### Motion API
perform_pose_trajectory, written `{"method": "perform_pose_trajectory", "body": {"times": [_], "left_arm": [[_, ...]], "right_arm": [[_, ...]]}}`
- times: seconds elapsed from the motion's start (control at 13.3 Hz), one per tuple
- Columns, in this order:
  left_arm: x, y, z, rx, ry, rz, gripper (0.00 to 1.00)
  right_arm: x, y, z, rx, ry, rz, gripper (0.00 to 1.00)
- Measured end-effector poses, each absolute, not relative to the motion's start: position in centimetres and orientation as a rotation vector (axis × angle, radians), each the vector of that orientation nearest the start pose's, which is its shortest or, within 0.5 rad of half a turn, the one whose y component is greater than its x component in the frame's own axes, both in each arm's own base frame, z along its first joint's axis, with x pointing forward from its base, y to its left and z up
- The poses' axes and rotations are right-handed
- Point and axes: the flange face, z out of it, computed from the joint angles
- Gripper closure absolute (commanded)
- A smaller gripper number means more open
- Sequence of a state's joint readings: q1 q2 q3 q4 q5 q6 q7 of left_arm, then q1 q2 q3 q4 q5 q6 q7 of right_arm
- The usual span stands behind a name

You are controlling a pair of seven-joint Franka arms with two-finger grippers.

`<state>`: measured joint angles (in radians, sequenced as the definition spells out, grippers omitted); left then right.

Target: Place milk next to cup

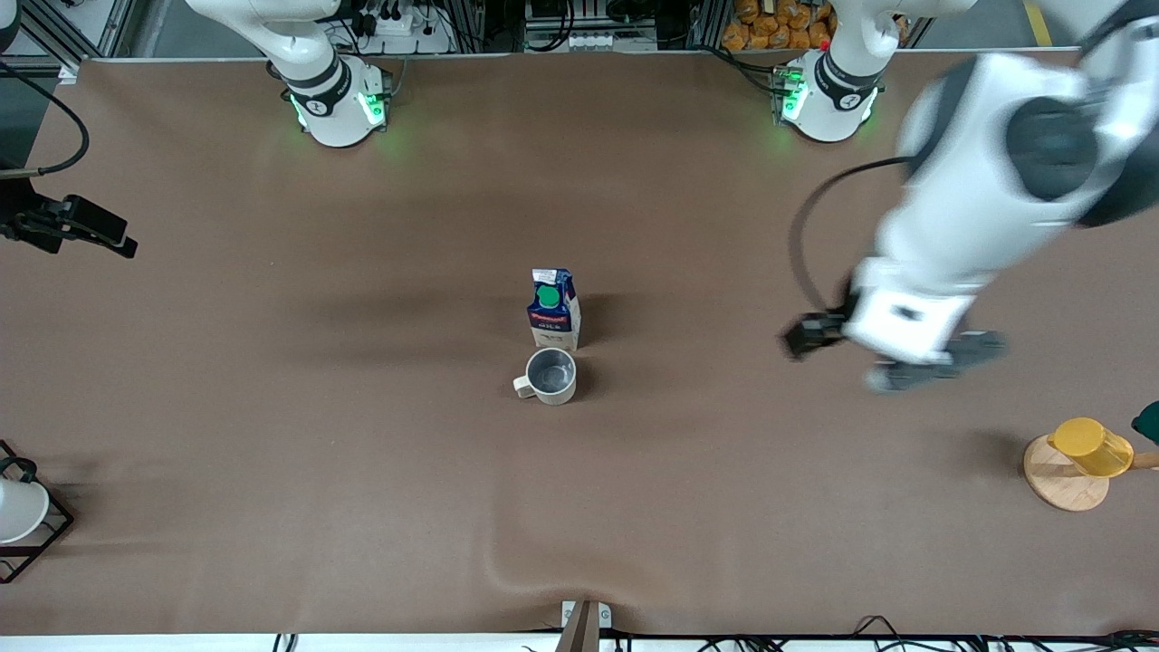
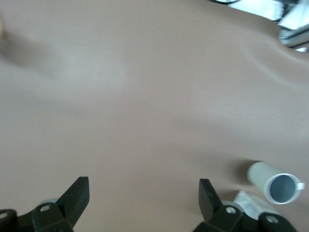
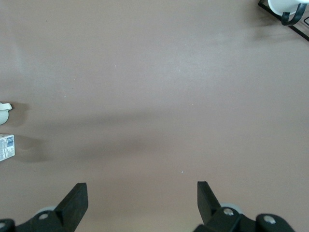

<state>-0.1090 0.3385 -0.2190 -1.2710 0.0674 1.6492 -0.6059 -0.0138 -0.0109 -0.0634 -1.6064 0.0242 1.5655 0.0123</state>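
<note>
The milk [image 1: 554,308], a dark blue carton with a green cap, stands upright at the table's middle. The cup [image 1: 550,376], a beige mug with a grey inside, stands right beside it, nearer to the front camera. My left gripper [image 1: 937,362] is open and empty over bare table toward the left arm's end, well apart from both. In the left wrist view the left gripper [image 2: 144,193] frames bare cloth, with the cup [image 2: 277,182] and the carton's pale base [image 2: 248,200] off to one side. My right gripper [image 3: 142,193] is open and empty over bare table at the right arm's end.
A yellow cup on a round wooden base [image 1: 1082,457] stands at the left arm's end. A white cup in a black wire rack [image 1: 18,512] stands at the right arm's end, also in the right wrist view [image 3: 285,7]. The brown cloth has a fold [image 1: 543,570] near the front edge.
</note>
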Motion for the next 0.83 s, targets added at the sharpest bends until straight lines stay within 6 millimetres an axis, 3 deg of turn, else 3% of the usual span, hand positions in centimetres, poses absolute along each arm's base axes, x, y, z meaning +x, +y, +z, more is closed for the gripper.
{"method": "perform_pose_trajectory", "body": {"times": [0.15, 0.38, 0.68, 0.83], "left_arm": [[61.9, -15.4, 59.3, -3.129, -0.384, -0.042, 0.00], [57.9, -12.7, 62.2, -3.116, -0.218, -0.031, 0.00], [52.5, -7.2, 64.9, -3.103, 0.091, -0.051, 0.00], [51.1, -6.4, 65.8, -3.100, 0.131, -0.073, 0.00]], "right_arm": [[54.8, -4.0, 61.3, -3.112, 0.139, 0.046, 0.00], [54.8, -4.0, 61.3, -3.112, 0.139, 0.046, 0.00], [54.8, -4.0, 61.3, -3.112, 0.139, 0.048, 0.00], [54.8, -4.0, 61.3, -3.112, 0.139, 0.048, 0.00]]}}
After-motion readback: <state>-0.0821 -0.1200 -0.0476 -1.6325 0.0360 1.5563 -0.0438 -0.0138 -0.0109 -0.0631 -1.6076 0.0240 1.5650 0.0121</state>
